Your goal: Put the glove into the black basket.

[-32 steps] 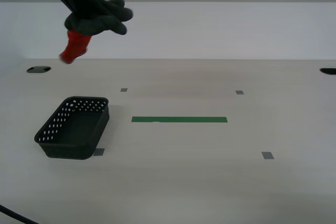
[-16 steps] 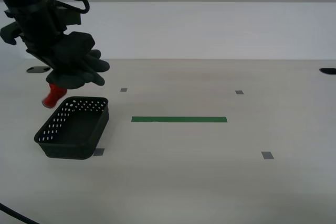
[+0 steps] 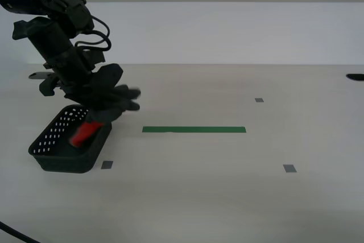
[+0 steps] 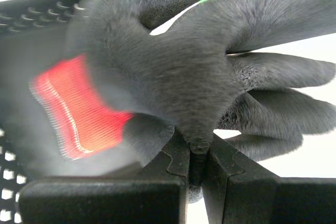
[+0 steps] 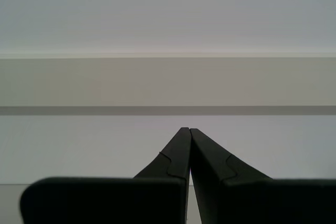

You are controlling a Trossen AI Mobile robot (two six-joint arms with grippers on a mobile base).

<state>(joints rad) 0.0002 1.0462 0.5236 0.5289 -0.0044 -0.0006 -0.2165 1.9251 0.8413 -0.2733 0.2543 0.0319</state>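
The dark grey glove (image 3: pixel 111 96) with its red cuff (image 3: pixel 84 133) hangs from my second gripper (image 3: pixel 94 98), which is shut on it. The cuff dangles inside the black basket (image 3: pixel 54 155) at the exterior view's left, while the glove's fingers stick out past the basket's far right corner. In the second wrist view the glove (image 4: pixel 199 72) fills the frame, pinched between the jaws of my second gripper (image 4: pixel 197 148), with the red cuff (image 4: pixel 79 108) over the basket wall (image 4: pixel 37 14). My first gripper (image 5: pixel 188 132) is shut, empty, and faces a plain wall.
A green tape strip (image 3: pixel 194 130) lies on the table right of the basket. Small grey tape squares (image 3: pixel 289 168) mark the tabletop. Dark holes sit at the table's far left (image 3: pixel 40 75) and far right (image 3: pixel 355 77) edges.
My second gripper has come down from high above the table with the glove. The red cuff now hangs inside the basket. The basket has shifted slightly towards the exterior view's left.
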